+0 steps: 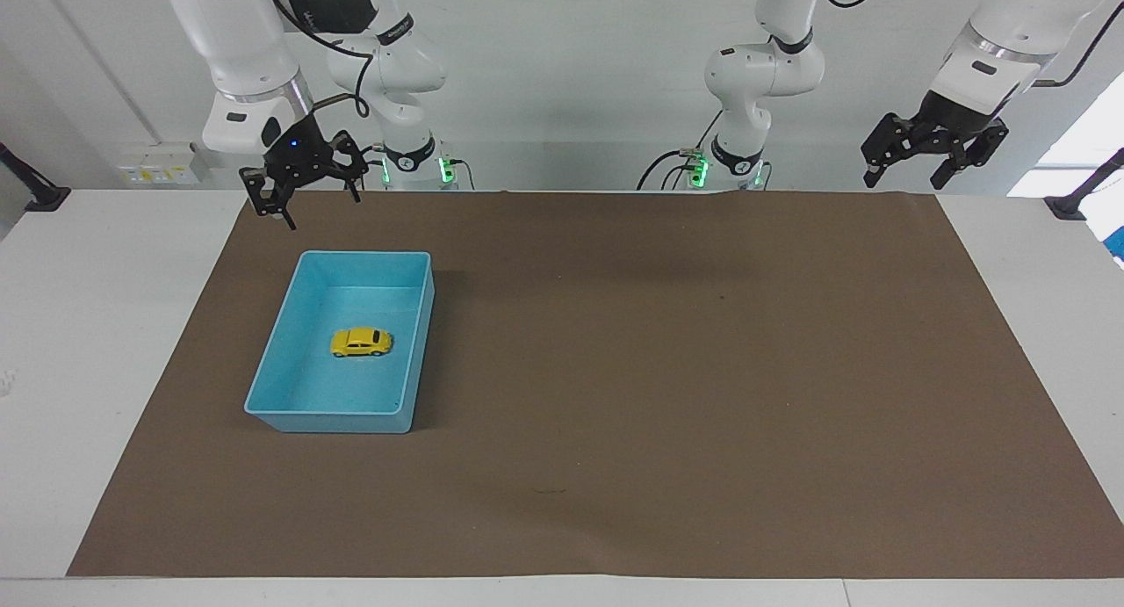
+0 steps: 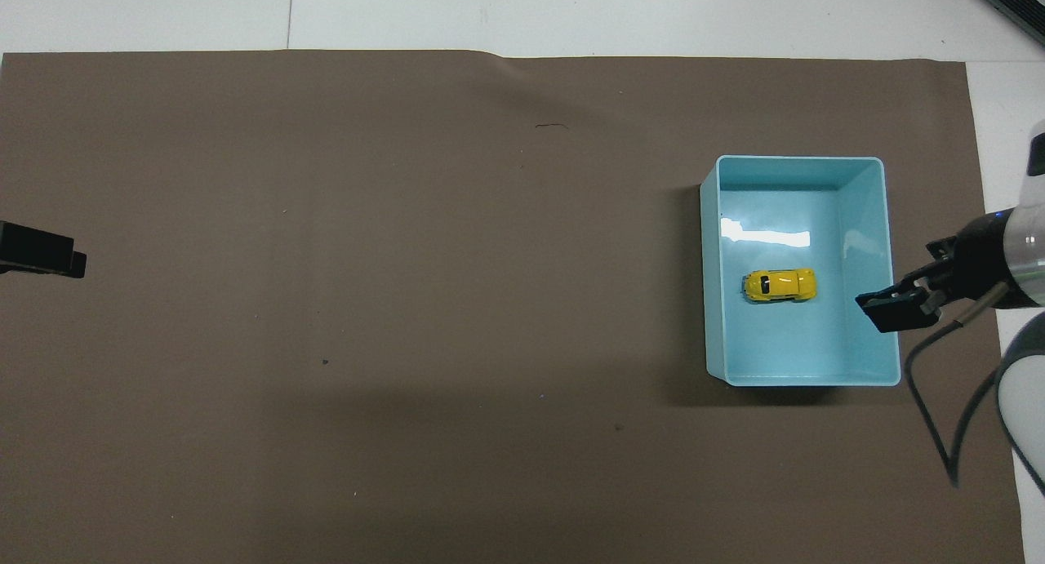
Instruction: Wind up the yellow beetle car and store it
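Covering most of the bench (image 1: 105, 326), a brown mat (image 1: 659, 370) carries a blue bin (image 1: 263, 387) toward the right arm's end. Right gripper (image 1: 303, 205) hangs high over the bin, jaws spread, empty. Left gripper (image 1: 909, 175) waits raised at the left arm's end, jaws spread. Yellow beetle car (image 1: 361, 342) sits inside the bin, upright.

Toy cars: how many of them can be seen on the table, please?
1. The yellow beetle car sits on the floor of the blue bin, toward the right arm's end of the table. No other car shows.
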Controlling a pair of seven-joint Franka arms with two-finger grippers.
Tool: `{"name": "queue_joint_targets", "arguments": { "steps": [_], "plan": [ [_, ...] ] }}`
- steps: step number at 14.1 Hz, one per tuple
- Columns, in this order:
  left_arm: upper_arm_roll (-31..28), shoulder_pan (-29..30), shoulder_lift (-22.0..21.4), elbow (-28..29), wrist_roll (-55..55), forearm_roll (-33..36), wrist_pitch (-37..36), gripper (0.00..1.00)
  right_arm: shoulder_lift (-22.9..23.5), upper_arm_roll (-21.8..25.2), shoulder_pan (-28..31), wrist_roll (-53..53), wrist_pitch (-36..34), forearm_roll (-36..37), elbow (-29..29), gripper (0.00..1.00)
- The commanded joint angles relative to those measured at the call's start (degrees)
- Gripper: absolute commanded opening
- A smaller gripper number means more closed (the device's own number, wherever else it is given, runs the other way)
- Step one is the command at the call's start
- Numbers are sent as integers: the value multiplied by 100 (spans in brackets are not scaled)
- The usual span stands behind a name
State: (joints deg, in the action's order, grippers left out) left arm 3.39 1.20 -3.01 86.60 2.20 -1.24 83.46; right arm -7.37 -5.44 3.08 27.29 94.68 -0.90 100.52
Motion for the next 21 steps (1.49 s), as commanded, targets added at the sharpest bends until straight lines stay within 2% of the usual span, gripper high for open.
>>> {"name": "queue_joint_targets", "arguments": {
  "steps": [1, 7, 9, 21],
  "plan": [
    [39, 100, -68, 76, 43, -87, 22, 100, -27, -89, 26, -1274, -371, -42, -269, 100],
    [39, 100, -77, 76, 43, -87, 13, 100, -54, -63, 26, -2929, -696, -59, -629, 100],
    [39, 100, -77, 76, 43, -87, 22, 100, -54, -45, 26, -3019, -775, -190, -787, 100],
    [39, 100, -68, 76, 43, -87, 22, 100, -54, -10, 87, -3028, -767, -261, -788, 100]
  ]
}}
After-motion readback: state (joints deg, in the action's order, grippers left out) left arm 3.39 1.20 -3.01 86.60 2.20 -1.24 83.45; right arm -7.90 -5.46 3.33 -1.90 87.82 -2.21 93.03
